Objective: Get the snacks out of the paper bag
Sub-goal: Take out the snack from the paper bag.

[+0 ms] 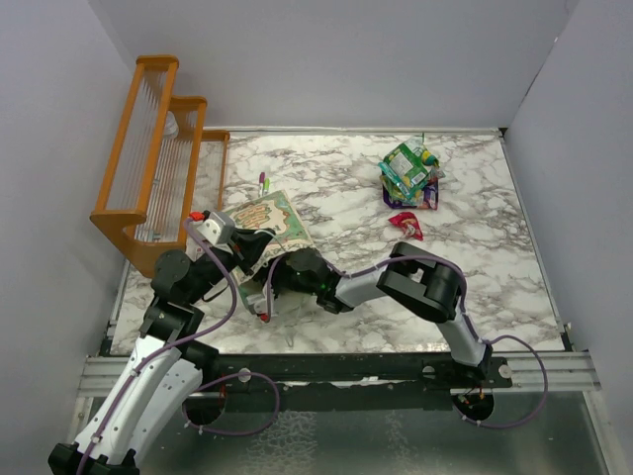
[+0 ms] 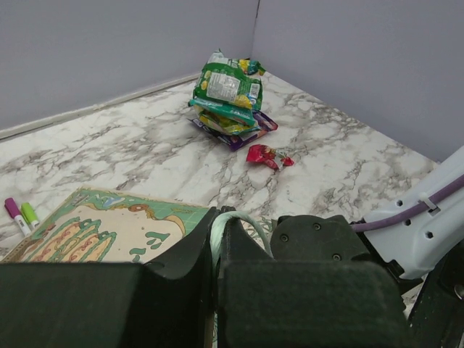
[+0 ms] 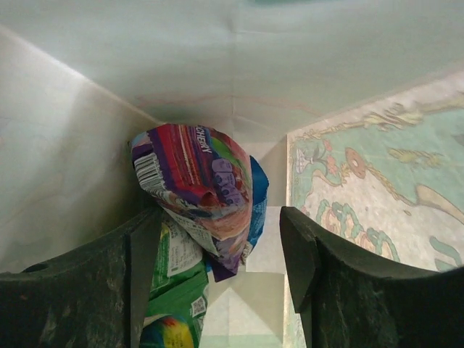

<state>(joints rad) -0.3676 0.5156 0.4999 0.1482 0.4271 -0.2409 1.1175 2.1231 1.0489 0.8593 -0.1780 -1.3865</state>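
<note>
Inside, the right wrist camera looks into the cream interior of the paper bag (image 3: 87,145), where a purple packet (image 3: 199,185) stands on end between the two dark fingers (image 3: 94,290) of the right gripper (image 3: 217,217). The jaws are spread wide and clamp nothing. The packet lies nearer the finger at 9 o'clock, its lower edge just beside that tip, with a clear gap to the finger at 3 o'clock. A green packet (image 3: 177,290) lies under it at 7 o'clock, partly hidden behind the same finger. From above, the bag (image 1: 272,220) is held tilted up off the marble table (image 1: 495,267) at about 9 o'clock from the middle, printed face up, and the right gripper (image 1: 275,285) reaches into its near end. The left gripper (image 2: 217,221) is pinched closed on the bag's pale cord handle. A pile of packets (image 1: 409,170) sits out on the table at 1 o'clock, with a red packet (image 1: 406,226) just beside it toward 6 o'clock.
</note>
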